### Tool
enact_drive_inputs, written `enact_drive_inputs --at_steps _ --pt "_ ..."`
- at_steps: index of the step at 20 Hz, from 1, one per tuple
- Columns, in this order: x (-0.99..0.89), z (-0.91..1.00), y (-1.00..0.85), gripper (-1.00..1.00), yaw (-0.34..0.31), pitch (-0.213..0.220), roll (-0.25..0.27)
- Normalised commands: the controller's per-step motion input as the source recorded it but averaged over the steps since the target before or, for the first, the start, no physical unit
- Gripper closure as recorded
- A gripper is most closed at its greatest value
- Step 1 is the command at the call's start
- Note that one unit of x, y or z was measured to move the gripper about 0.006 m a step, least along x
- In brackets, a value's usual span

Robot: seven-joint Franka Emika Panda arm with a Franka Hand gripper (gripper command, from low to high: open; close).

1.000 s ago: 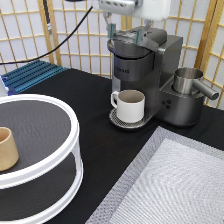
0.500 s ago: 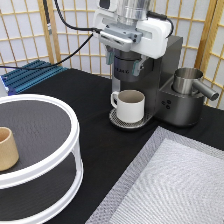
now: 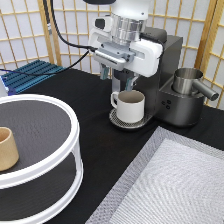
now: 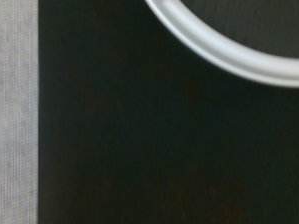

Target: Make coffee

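Observation:
A dark grey coffee machine [image 3: 172,65] stands at the exterior view's top right. A white mug [image 3: 131,106] sits on its round drip tray [image 3: 120,122], under the spout. My gripper [image 3: 117,78] hangs just above the mug's far-left rim, in front of the machine. It is open and holds nothing. A steel milk jug [image 3: 187,81] sits on the machine's right side. The wrist view shows only black table [image 4: 161,140], a curved white rim [image 4: 228,52] and a grey mat strip [image 4: 7,110].
A white two-tier round stand [image 3: 35,145] fills the exterior view's left, with a tan cup [image 3: 7,149] on it. A grey woven mat [image 3: 175,185] lies at the bottom right. A blue rack [image 3: 30,76] lies at the left back.
The arm has come down from the exterior view's top and a little to the left. The gripper now hangs low in front of the machine, just above the mug.

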Motion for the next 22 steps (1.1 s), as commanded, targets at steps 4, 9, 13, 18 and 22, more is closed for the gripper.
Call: enact_drive_inputs --at_steps 4,9,13,18,22 --pt "-0.17 1.0 -0.46 -1.0 0.168 -0.041 0.041" --pt "0.0 1.0 -0.68 -1.0 0.111 -0.055 0.123" --pt "-0.12 0.94 -0.18 -1.0 0.136 -0.092 0.119" --pt "-0.27 0.55 0.24 -1.0 0.217 -0.084 0.167" --pt "0.0 0.49 0.12 -1.0 0.249 0.0 0.238"
